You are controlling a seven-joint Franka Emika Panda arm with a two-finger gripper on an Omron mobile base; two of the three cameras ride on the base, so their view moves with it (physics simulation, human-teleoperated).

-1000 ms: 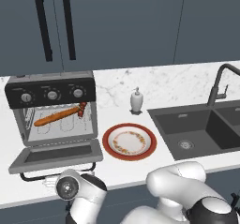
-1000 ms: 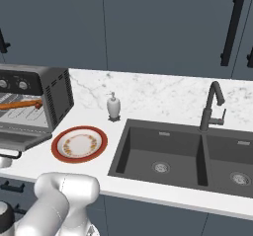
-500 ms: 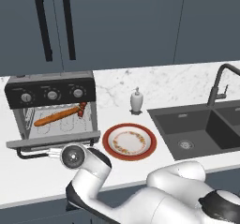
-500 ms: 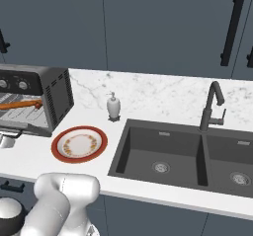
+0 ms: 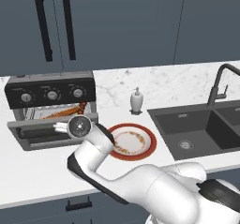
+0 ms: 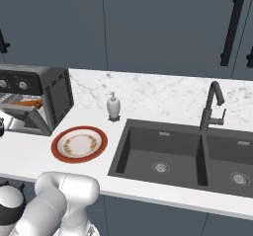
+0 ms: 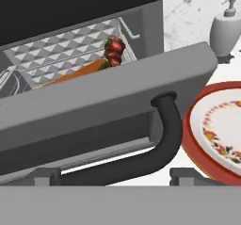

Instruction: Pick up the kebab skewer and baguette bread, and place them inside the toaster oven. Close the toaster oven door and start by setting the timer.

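Door's swung up to about half shut since a second ago, and my arm rose with it.

Baguette bread [image 5: 60, 113] and kebab skewer [image 7: 114, 51] both sit on the rack inside the toaster oven [image 5: 51, 93]; the plate [image 5: 140, 145] beside it is bare. Toaster oven door [image 7: 108, 97] sits above the counter, back from its front edge, with open room toward the sink [image 6: 163, 156]. My gripper [image 7: 113, 178] sits under the bar handle [image 7: 164, 139], fingers spread, holding nothing.
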